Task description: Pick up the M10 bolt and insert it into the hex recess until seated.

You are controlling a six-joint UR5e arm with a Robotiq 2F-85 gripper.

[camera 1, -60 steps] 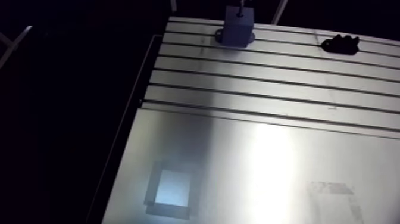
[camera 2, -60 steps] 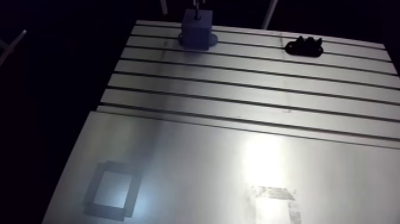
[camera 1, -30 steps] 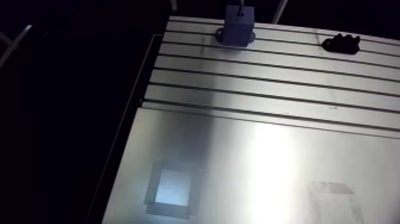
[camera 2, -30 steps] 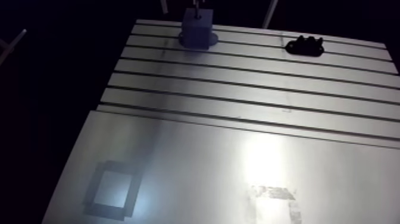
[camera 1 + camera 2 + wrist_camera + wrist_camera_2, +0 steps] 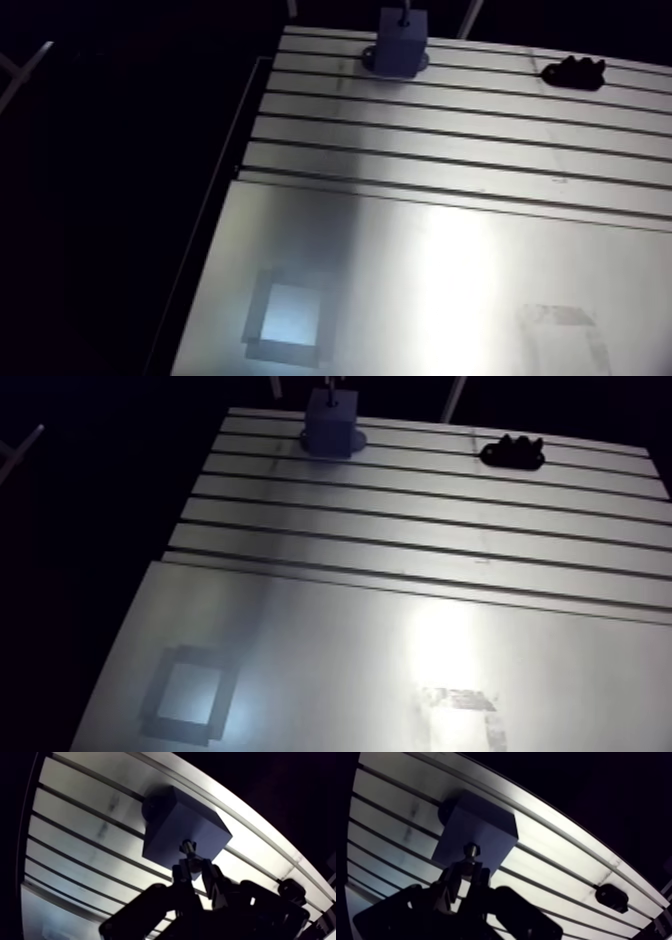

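In the wrist view my gripper (image 5: pixel 194 864) is shut on the M10 bolt (image 5: pixel 188 846), a small shiny stud whose tip sticks out past the fingers. The bolt's tip hovers over the top face of a blue block (image 5: pixel 172 827), at the middle of that face; I cannot tell whether they touch. The hex recess itself shows as a dark hole around the bolt's tip. In the arm view the blue block (image 5: pixel 402 45) stands on a round base at the table's far edge, with a thin dark tip coming down onto it from the top edge.
The slotted aluminium table (image 5: pixel 420 150) runs toward me into a smooth plate. A black clamp-like part (image 5: pixel 572 72) lies at the far right, also seen beside the block as the black part (image 5: pixel 611 897). A taped square outline (image 5: pixel 288 318) marks the plate.
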